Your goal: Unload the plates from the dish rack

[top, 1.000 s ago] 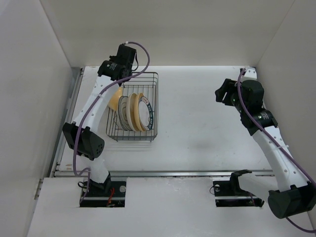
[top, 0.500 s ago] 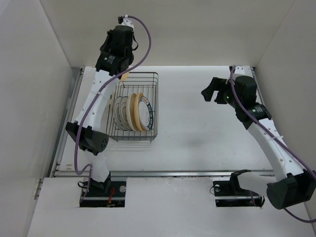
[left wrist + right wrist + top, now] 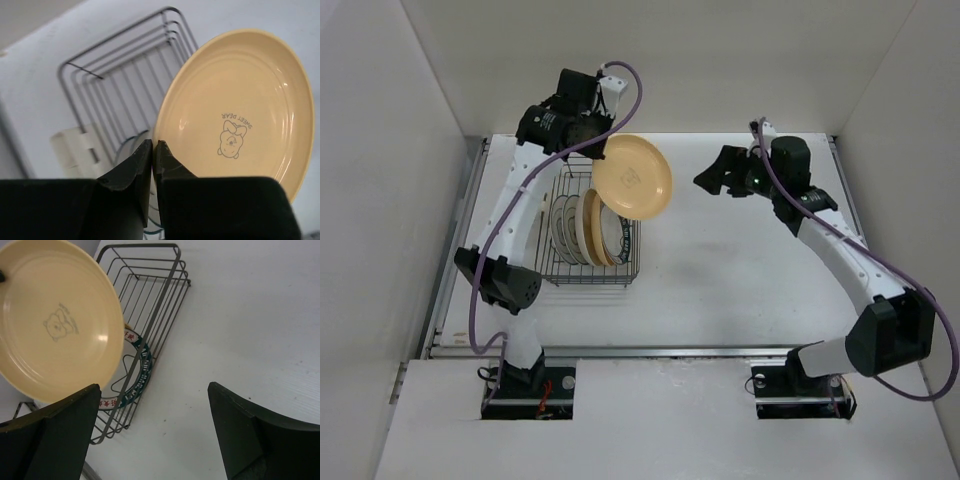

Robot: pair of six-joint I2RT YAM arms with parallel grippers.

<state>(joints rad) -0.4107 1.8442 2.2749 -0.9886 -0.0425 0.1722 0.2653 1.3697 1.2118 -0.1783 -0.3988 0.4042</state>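
Dish rack (image 3: 588, 281): we see it on the left part of the table (image 3: 740, 290), its long side running near to far
Plates in the rack (image 3: 582, 228): several stand on edge in the slot wires, waiting to be unloaded
Teal-rimmed plate (image 3: 136, 374): rightmost of that row, just beside the rack's right wall
Held plate (image 3: 633, 177): a tan-yellow one with a small bear print, lifted clear of the rack and hanging tilted over its far right corner, its face turned to the right
Right gripper (image 3: 154, 389): jaws spread wide and empty, just right of the held plate and facing it
Left gripper (image 3: 152, 148): jaws nearly pressed together, pinching the held plate's rim at one spot on its left edge
Handling: we judge the plate stiff, light, glossy and so slippery, and breakable if dropped; pinched at one rim point it may swing or slide out
Where to hold: we would take the free right rim, one finger on each face, seated well over the lip before the left jaws let go
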